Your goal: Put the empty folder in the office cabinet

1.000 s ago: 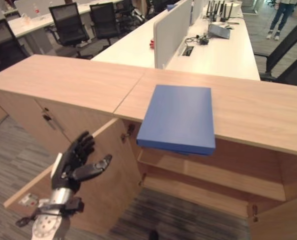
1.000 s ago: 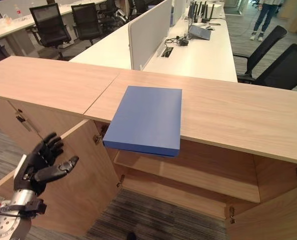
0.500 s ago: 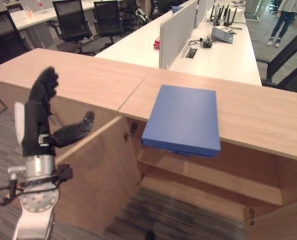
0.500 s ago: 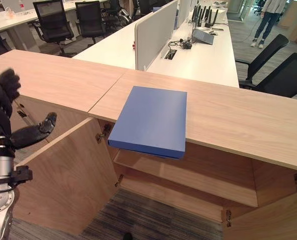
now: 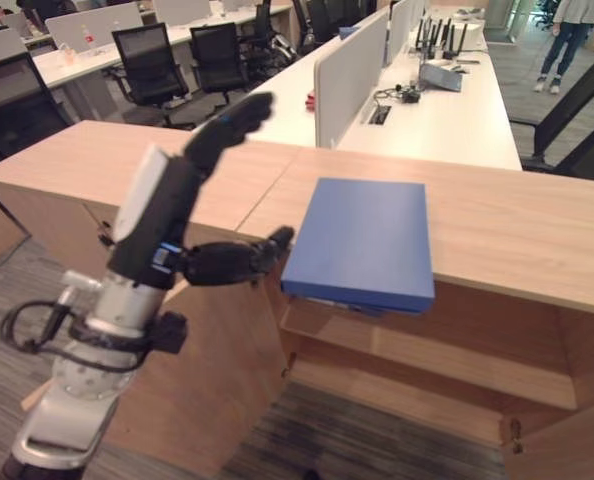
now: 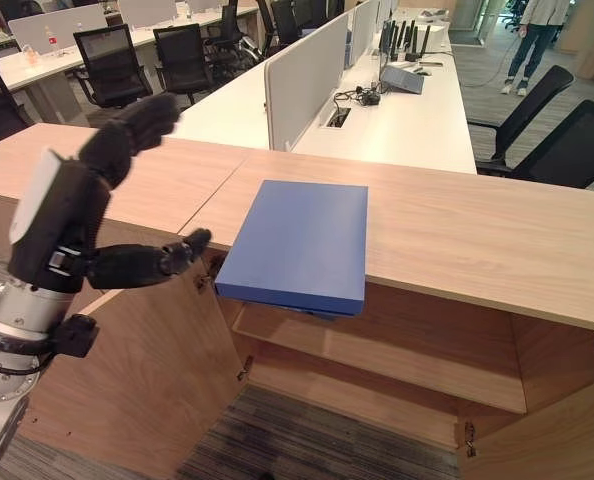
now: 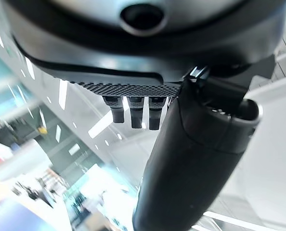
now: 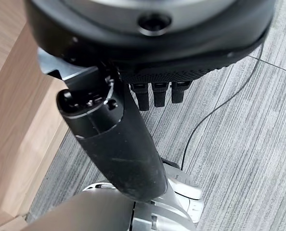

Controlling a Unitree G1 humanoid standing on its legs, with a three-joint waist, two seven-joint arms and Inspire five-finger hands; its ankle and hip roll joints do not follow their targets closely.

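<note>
While the left hand (image 5: 167, 215) hangs raised with fingers straight and thumb spread wide, holding nothing, the open cabinet door (image 6: 147, 370) stands just below it. Beyond its thumb tip, close but apart, the blue folder (image 5: 360, 243) lies flat on the cabinet top (image 5: 517, 225), its near end jutting over the open shelf (image 6: 377, 345), long axis running away from the robot. Farther off stand a white desk (image 5: 447, 110) and black chairs (image 5: 152, 60). The right hand (image 8: 148, 91) hangs relaxed over grey floor (image 8: 249, 134).

Grey carpet floor (image 6: 307, 440), long white desks (image 6: 407, 110) with a divider screen (image 6: 302, 60), black office chairs (image 6: 112, 65).
</note>
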